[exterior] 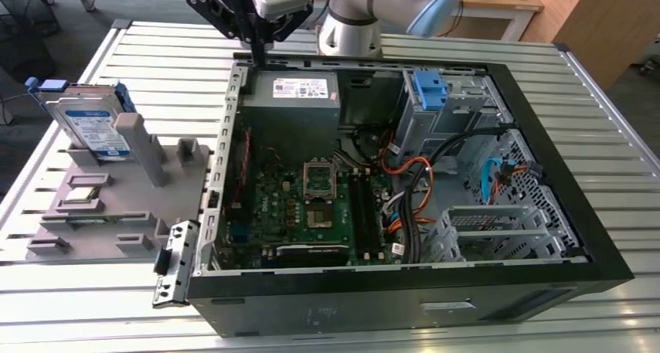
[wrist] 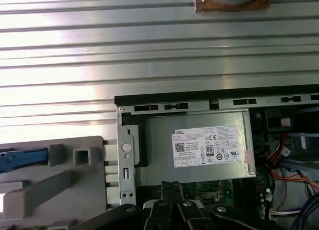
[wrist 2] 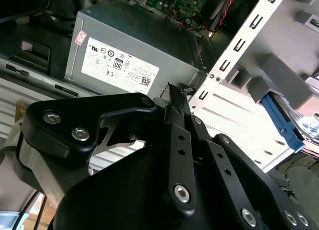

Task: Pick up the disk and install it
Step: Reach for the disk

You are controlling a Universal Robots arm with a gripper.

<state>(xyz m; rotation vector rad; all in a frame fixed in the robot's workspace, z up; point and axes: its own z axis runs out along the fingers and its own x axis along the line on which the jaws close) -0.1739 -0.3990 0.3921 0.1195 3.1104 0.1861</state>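
Gripper (exterior: 256, 59), pressed together, hovers by the power supply (exterior: 292, 90), far from the disk (exterior: 95, 129).

Ribbed metal table (exterior: 154, 52), matt plastic holder (exterior: 129, 214), silvery metal disk (exterior: 98, 129)

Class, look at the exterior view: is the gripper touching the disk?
Apart. In the exterior view the gripper hangs by the power supply, while the disk stands in the grey holder at that view's left, well clear of it.
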